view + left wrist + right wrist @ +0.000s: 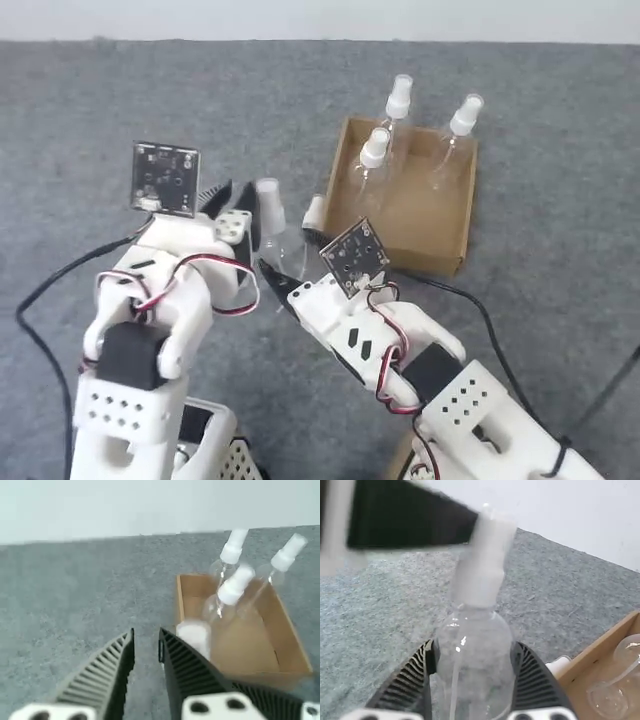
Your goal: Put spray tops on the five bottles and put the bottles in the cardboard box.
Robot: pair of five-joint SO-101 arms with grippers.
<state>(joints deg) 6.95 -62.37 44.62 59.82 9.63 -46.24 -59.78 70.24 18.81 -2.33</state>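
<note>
A clear bottle (472, 680) (284, 252) is held upright just outside the cardboard box (466, 225) (600, 650), off the box's left wall. It is clamped around its rounded body between the two ribbed fingers of the right tool (472, 650) (272, 276). A white spray top (482, 565) (268, 198) (194, 636) is seated on the bottle's neck. The left tool (146, 635) (240, 207) is seen just beside this spray top, on the side away from the box; its fingers are set a narrow gap apart with nothing between them, and one black finger is shown against the head of the spray top in the right wrist view, though whether it presses on it cannot be told. Inside the box (292, 647), three further bottles (372, 165) (225, 597) are seen standing, each fitted with a white spray top. A small white piece (315, 212) (559, 664) lies just beside the box's outer wall, near the held bottle; what it is cannot be told. Everything is carried on a grey, carpet-like worktop (120, 100).
</note>
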